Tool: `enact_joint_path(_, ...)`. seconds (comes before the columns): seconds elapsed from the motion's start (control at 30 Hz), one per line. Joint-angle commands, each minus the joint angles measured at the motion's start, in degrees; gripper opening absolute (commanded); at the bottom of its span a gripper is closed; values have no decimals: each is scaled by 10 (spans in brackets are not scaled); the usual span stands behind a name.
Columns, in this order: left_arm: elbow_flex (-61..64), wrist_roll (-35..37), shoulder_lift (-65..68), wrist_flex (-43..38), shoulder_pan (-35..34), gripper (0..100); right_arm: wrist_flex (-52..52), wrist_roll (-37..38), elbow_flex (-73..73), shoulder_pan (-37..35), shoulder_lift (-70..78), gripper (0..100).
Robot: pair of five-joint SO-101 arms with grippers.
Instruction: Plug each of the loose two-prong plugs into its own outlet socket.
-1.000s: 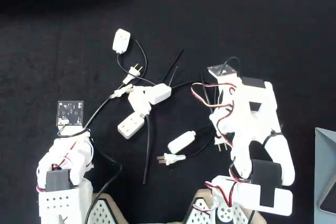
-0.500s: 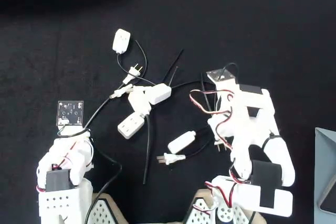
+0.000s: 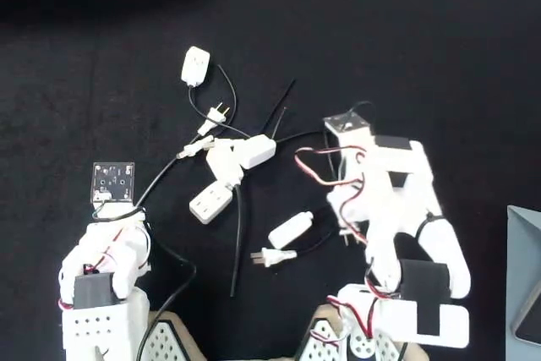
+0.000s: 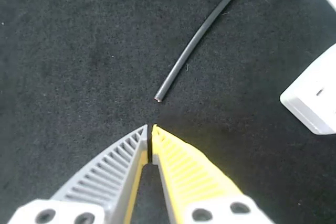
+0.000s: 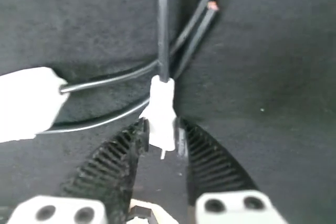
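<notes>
Between the right gripper's [image 5: 161,127] black ribbed fingers [image 5: 118,161] sits a white two-prong plug [image 5: 161,106], not yet gripped. Its prongs point back toward the wrist and its black cord [image 5: 163,24] runs straight out beyond the fingertips. Two more cords cross the cloth just past the plug, and a white housing [image 5: 26,106] with a cord entering it lies off to one side of the tips. From above, the right arm [image 3: 397,200] is bent forward over the black table [image 3: 439,57], its wrist angled toward the tangle of cords [image 3: 241,154] at the middle. A second loose plug [image 3: 275,255] and a white oblong piece [image 3: 292,227] lie just beside it. The left arm [image 3: 110,259] is folded back close to its base, well apart from the tangle. The left gripper [image 4: 150,128] has its grey and yellow fingers pressed together tip to tip over the cloth. A cut cord end [image 4: 158,98] lies just ahead of the tips, and a white outlet block [image 4: 312,103] sits farther out on the yellow finger's side.
</notes>
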Motion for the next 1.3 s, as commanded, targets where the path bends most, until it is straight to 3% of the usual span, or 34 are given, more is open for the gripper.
enact_joint_path(0.0,10,1,-2,2,-5,30,11,-22,7,-42,3,96)
enact_joint_path(0.27,10,1,-2,2,-5,30,7,-39,7,-63,3,97)
enact_joint_path(0.63,10,1,-2,2,-5,30,11,-36,-3,-7,2,100)
enact_joint_path(0.97,10,1,-2,2,-5,30,8,-60,0,-72,35,103)
enact_joint_path(1.1,10,1,-2,2,-5,30,11,-90,-26,-84,95,181)
enact_joint_path(1.27,10,1,-2,2,-5,30,25,-86,-70,-81,143,109)
